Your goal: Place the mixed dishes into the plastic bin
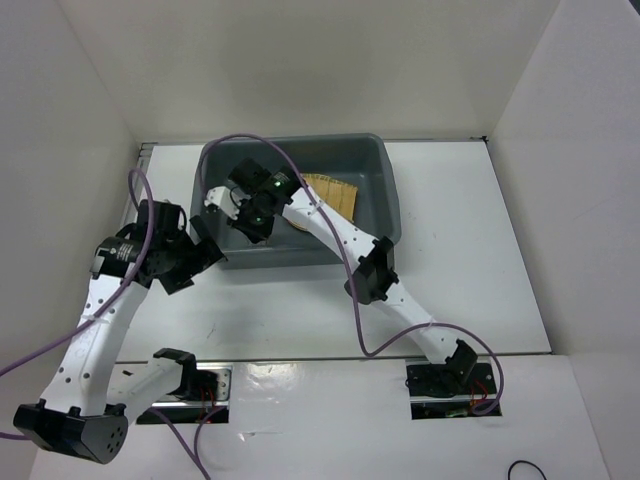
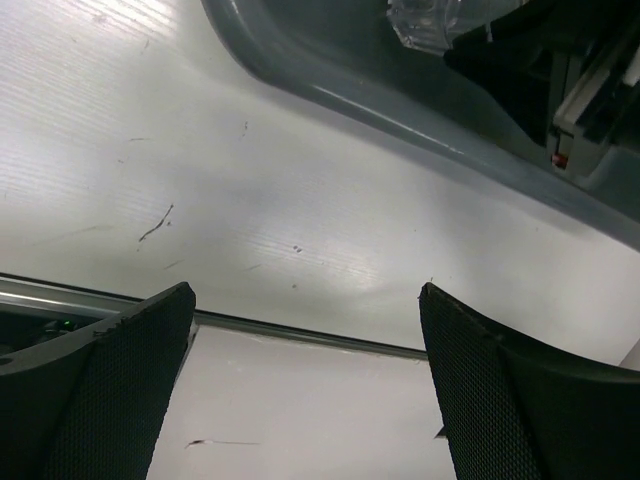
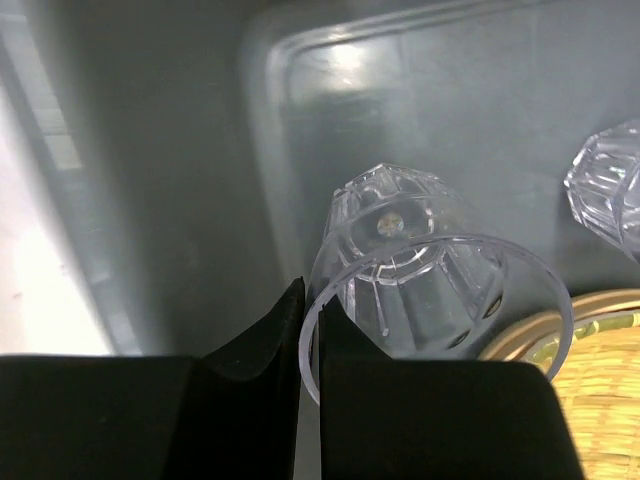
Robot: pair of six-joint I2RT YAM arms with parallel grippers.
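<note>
Grey plastic bin sits far-centre on the table, with the bamboo tray lying in its right half. Inside the bin the right gripper pinches the rim of a clear cup, with a second cup nearby. The left gripper is spread wide and empty over the table, just outside the bin's near-left corner.

The bin sits far back on the table. In it the bamboo tray lies right, the loose cup near it, and the pinched cup in the right claw further left.
</note>
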